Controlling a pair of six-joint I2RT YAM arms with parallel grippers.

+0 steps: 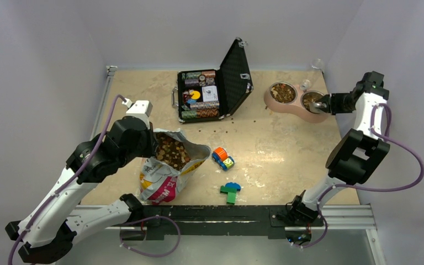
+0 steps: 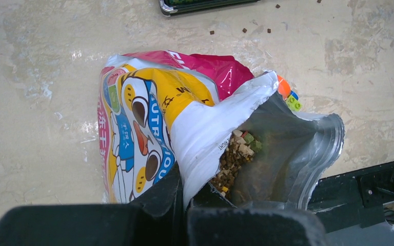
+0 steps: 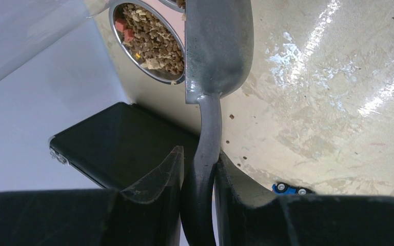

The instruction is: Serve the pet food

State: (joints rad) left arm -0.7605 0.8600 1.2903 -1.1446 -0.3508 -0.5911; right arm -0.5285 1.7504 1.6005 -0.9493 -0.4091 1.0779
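Note:
The pet food (image 1: 171,150) fills an open colourful bag (image 1: 160,182) lying at the near left; it shows in the left wrist view (image 2: 233,159) inside the bag (image 2: 143,123). My left gripper (image 2: 190,192) is shut on the bag's white rim. A pink double feeder (image 1: 270,103) at the far right holds kibble in both bowls (image 1: 282,93). My right gripper (image 3: 199,159) is shut on the handle of a grey metal scoop (image 3: 218,46), turned over with its back to the camera, over the right bowl (image 1: 311,100). One bowl of kibble shows in the right wrist view (image 3: 151,41).
An open black case (image 1: 215,88) of small items stands at the back middle. A toy car (image 1: 222,158) and green and blue bricks (image 1: 231,191) lie in the middle front. Loose pellets (image 1: 226,131) are scattered on the table. A clear cup (image 1: 317,63) stands at the back right.

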